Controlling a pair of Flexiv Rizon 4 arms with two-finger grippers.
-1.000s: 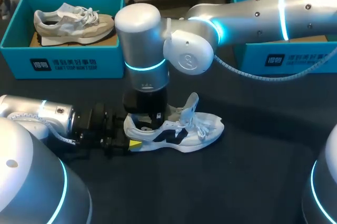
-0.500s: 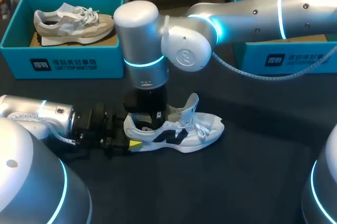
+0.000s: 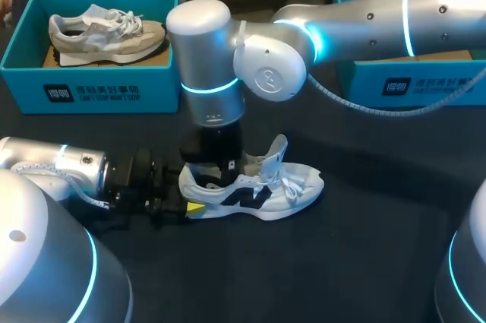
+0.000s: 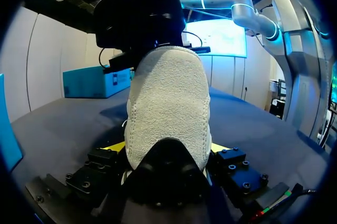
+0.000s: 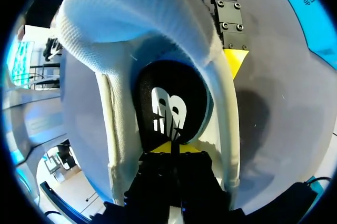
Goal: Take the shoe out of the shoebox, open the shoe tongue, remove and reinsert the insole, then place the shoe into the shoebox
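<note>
White sneaker (image 3: 258, 186) is kept on the dark table (image 3: 342, 262), clamped at the heel by the left gripper (image 4: 167, 150) for steadiness, while the right gripper (image 5: 171, 147), tips pressed together, is sunk onto the black insole (image 5: 168, 103).

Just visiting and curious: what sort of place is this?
Likely a robotics lab: a left arm and right arm handle a white shoe on a dark table, teal shoebox nearby.

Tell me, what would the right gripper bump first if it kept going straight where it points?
Probably the black insole inside the white shoe: the right gripper points down into the heel opening, its tips seemingly close above it.
</note>
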